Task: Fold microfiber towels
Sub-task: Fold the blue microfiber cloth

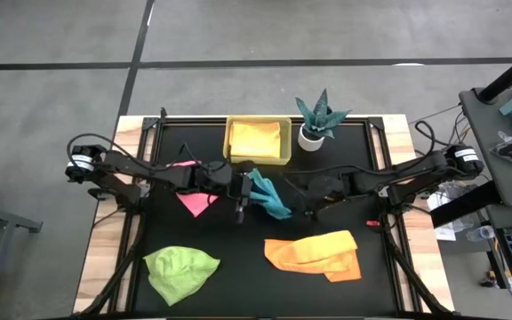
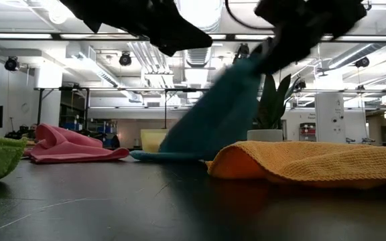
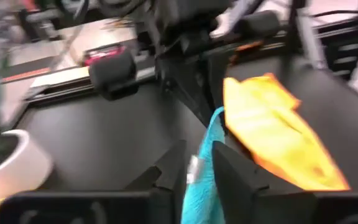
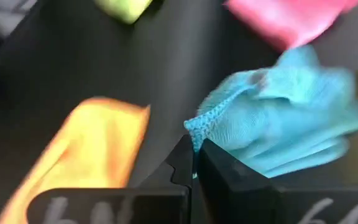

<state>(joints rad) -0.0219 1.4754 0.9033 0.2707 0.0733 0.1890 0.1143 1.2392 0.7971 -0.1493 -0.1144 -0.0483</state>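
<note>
Mid-table, only the right gripper pinches the turquoise towel (image 1: 269,197): left gripper (image 1: 241,213) apart from it, right gripper (image 4: 194,163) on a right corner, fingers nearly shut.

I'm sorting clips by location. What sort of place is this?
Probably a robotics lab or workshop, not a home: the low view shows exposed ceiling ducts and equipment racks behind the table, and the high view shows a bare concrete floor.

A black worktop (image 1: 149,233) with bare wood edges — on it lie a lime green towel (image 1: 181,269), an orange towel (image 1: 316,253), a pink towel (image 1: 196,201), a yellow tray (image 1: 258,140) and a potted plant (image 1: 314,124).
</note>
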